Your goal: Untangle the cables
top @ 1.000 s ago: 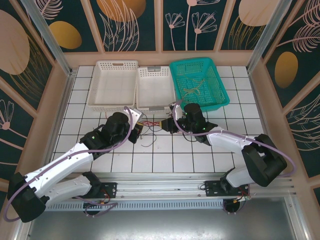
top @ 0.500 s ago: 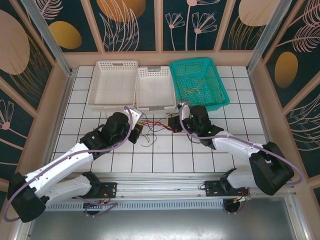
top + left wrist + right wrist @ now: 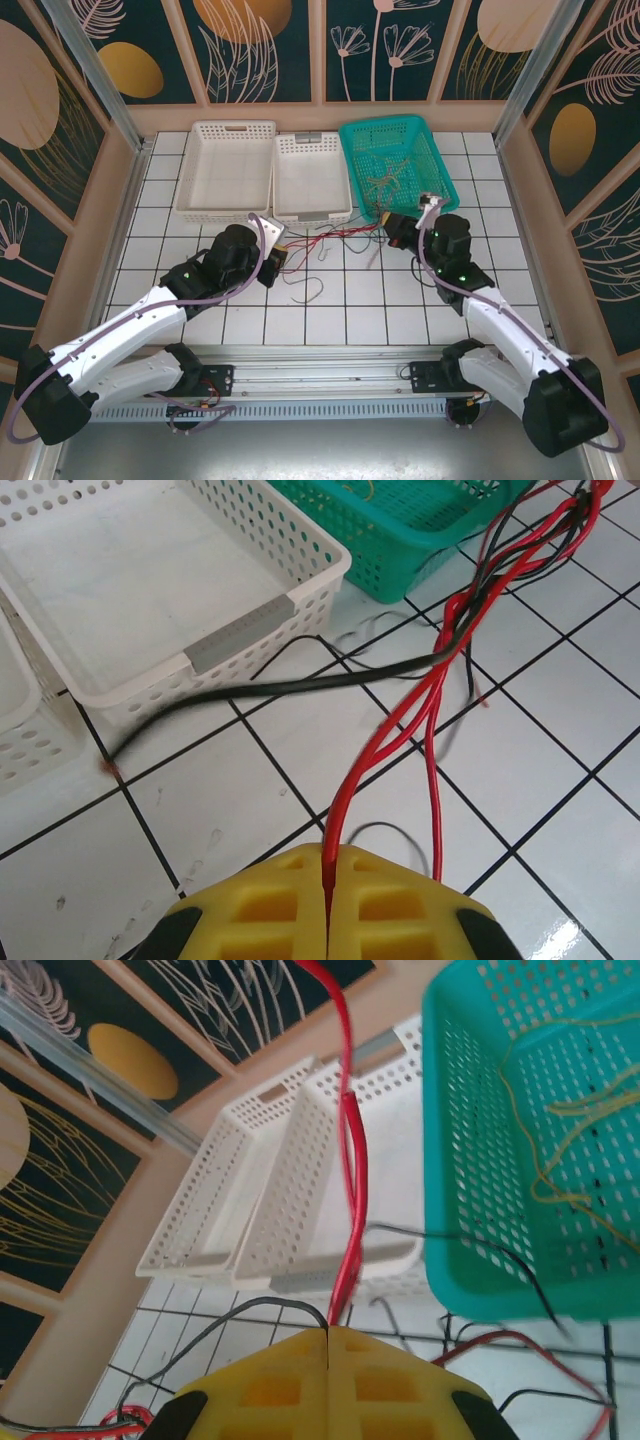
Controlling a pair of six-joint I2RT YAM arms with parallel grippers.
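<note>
Red cables (image 3: 335, 237) stretch taut above the tiles between my two grippers, with thin black cables (image 3: 312, 290) twisted among them and looping loose below. My left gripper (image 3: 276, 256) is shut on a red cable (image 3: 345, 790) that leaves its yellow fingertips (image 3: 327, 848) and joins the red-black tangle (image 3: 470, 600) further out. My right gripper (image 3: 392, 228) hangs just in front of the teal basket; its fingertips (image 3: 328, 1332) are shut on a red cable (image 3: 350, 1170), and a black cable (image 3: 240, 1310) comes out of the same seam. Yellow-olive cables (image 3: 385, 180) lie inside the teal basket.
Along the back stand two white baskets (image 3: 228, 168) (image 3: 310, 175) and the teal basket (image 3: 440, 195). The nearer white basket's corner (image 3: 300, 590) is close to the black cable. Tiled floor lies open in front of both arms.
My right arm has swung right, from the middle to the teal basket's front, pulling the red cables out into a long taut line. The left arm has stayed put.
</note>
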